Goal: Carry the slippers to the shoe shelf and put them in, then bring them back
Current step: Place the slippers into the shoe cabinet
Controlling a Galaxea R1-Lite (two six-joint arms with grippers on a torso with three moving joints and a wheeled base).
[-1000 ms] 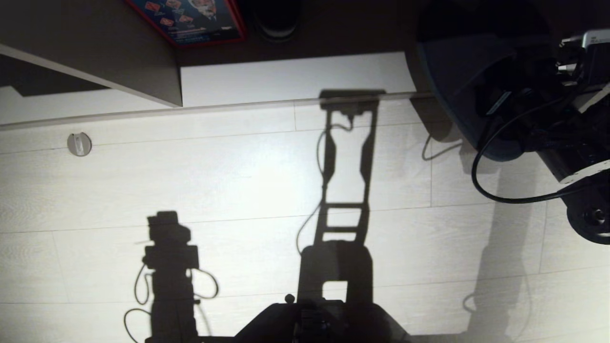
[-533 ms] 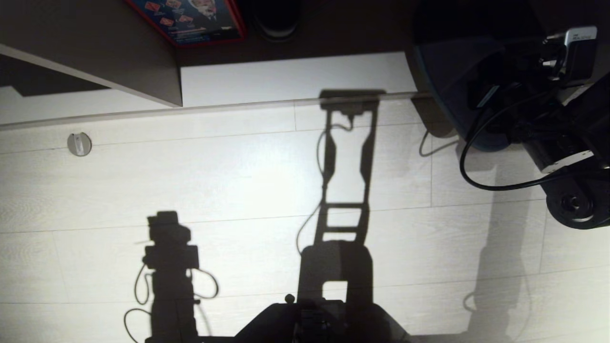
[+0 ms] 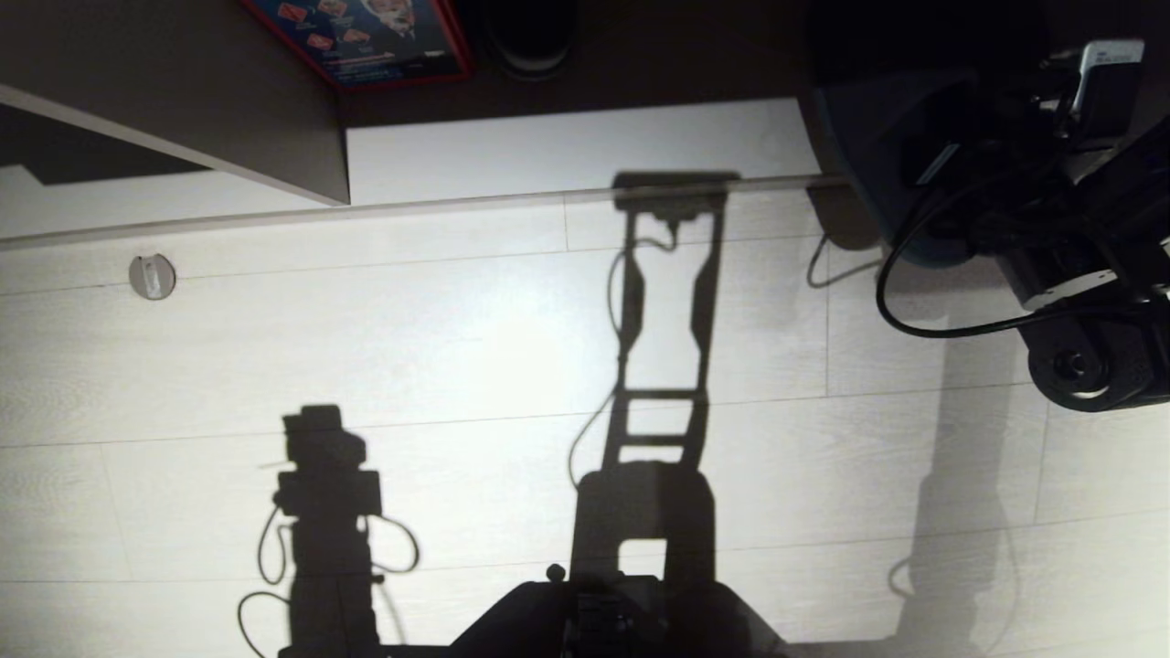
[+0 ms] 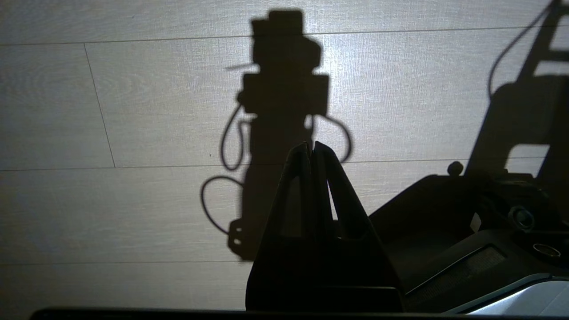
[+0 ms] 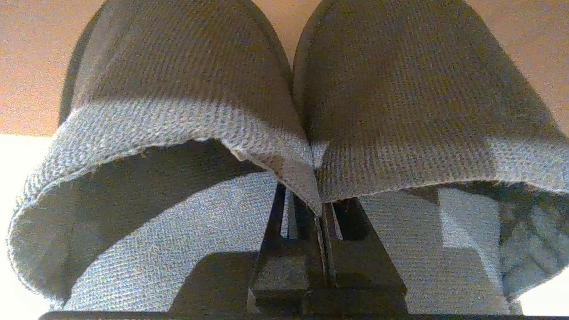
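Slippers [image 5: 284,111]: pair, side by side, inner edges pinched together in the closed right gripper [image 5: 321,209], at the head view's upper right above the floor [image 3: 457,347]. Left gripper [image 4: 311,149]: closed, empty, over floor.

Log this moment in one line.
right gripper: shut on slippers | left gripper: shut, parked over floor | shoe shelf: in view
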